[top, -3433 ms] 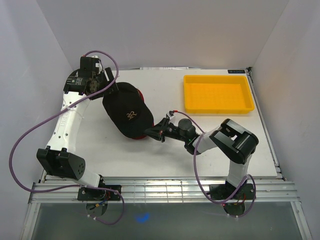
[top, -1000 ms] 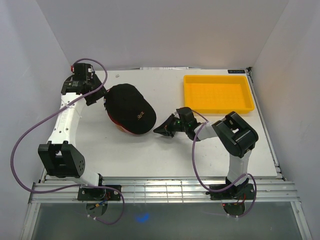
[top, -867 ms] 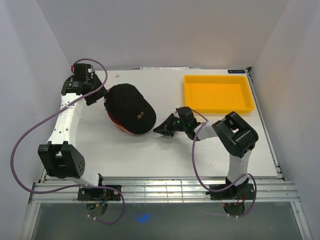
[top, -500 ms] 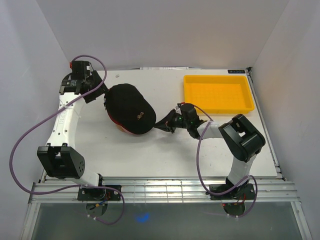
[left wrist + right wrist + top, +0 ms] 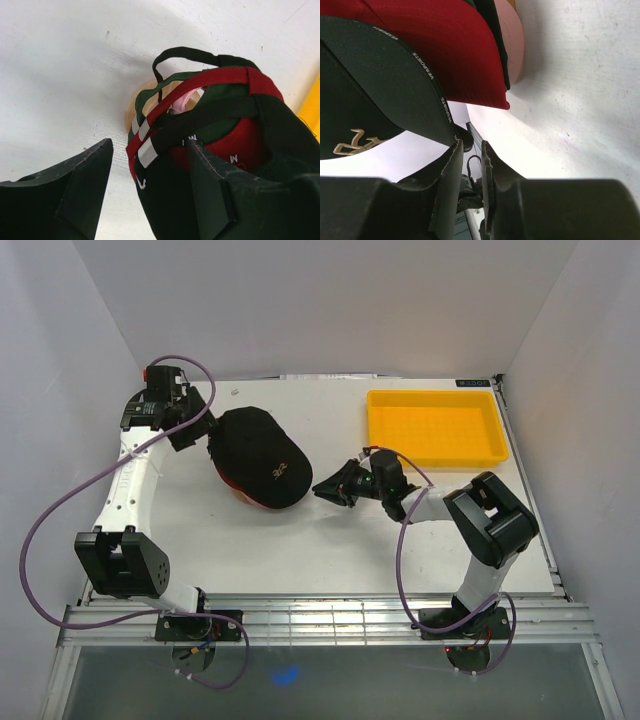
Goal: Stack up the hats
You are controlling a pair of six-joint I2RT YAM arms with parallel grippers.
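Top view, edges: walls (image 5: 60, 360) close in the table (image 5: 330, 550) on the left, back and right. Bare surface runs in front of the hats (image 5: 258, 455) to the near rail.
Top view, hats: one stack, left of centre, with the black cap (image 5: 265, 445) and its gold emblem on top. It sits well apart from the yellow tray (image 5: 435, 427) at the right rear.
Top view, left gripper (image 5: 203, 437): at the stack's rear left, close to the left wall.
Top view, right gripper (image 5: 322, 488): low, just beside the brims, with open table around it.
Left wrist, claw: spread wide. One finger (image 5: 75, 185) is over bare table and the other is against the caps' back straps. Firm contact cannot be told.
Left wrist, underneath: a tan cap shows under the other caps.
Right wrist, claw: fingers (image 5: 447, 180) drawn nearly together with a thin slit between them, gripping nothing. One tip is close to the black brim's edge, and the red cap (image 5: 460, 55) and pink cap (image 5: 512, 45) lie beyond.
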